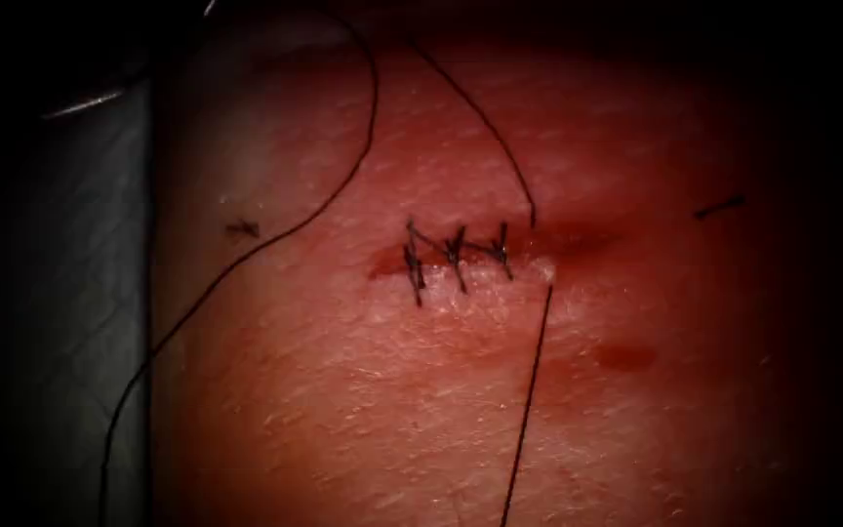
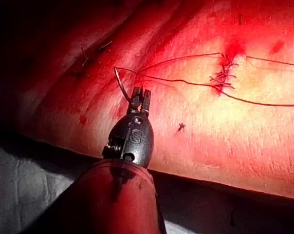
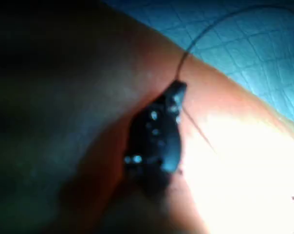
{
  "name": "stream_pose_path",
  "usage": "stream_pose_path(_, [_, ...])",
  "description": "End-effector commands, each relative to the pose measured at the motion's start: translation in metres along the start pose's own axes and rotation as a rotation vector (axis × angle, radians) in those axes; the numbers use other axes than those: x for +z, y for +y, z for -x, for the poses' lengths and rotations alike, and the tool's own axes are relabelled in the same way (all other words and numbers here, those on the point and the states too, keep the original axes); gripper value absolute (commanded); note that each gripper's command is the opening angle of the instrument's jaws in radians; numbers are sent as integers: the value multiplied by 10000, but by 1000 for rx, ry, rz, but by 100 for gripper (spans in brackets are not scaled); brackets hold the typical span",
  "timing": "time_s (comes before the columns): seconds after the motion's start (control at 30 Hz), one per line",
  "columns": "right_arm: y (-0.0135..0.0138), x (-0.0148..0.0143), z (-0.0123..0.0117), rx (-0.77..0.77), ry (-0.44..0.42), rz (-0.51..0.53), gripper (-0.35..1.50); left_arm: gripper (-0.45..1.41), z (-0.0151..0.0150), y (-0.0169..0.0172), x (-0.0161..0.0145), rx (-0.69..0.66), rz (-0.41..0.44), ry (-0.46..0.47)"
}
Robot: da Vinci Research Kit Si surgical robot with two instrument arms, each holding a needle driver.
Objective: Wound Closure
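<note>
Red, wet tissue (image 1: 461, 390) takes up most of the endoscope view, with a grey drape (image 1: 70, 322) beside it on the left. The cut (image 1: 480, 259) runs across the middle; three dark stitches (image 1: 456, 259) cross its left part, while its right end lies unstitched with red fluid (image 1: 578, 239) pooled there. A smaller red patch sits below and to the right.

Thread (image 1: 343, 185) loops long and loose over the tissue left of the cut and trails off over the drape. One strand comes down from above to the right end of the stitch line, and another leaves there and runs straight down. Two short cut ends of thread (image 1: 719, 207) lie well apart from the cut, one on each side.

In the left wrist view, the left claw (image 2: 140, 95) is closed on the needle (image 2: 121, 84), which curves up clear of the tissue, not in it; the hold looks near one end of the curve, though I cannot tell which. The right claw (image 3: 177, 92) sits close above the tissue with thread running at its tip; whether it grips that thread, or how far apart its jaws stand, I cannot tell.

The risk, as I judge it, lies in the slack: so much loose thread could snag on a claw or knot on itself, and a sharp pull could drag the strand through the soft cut edge.
</note>
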Motion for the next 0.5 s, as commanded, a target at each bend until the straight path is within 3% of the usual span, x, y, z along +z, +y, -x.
stream_pose_path(0.03, [-18, 10, -5, 11, 9, -8, -35, -45, 4, 2, 7, 0, 2, 1])
stream_pose_path(0.5, [-44, 31, -39, 6, 29, -73, -35, -45, 4, 3, 7, 0, 2, 1])
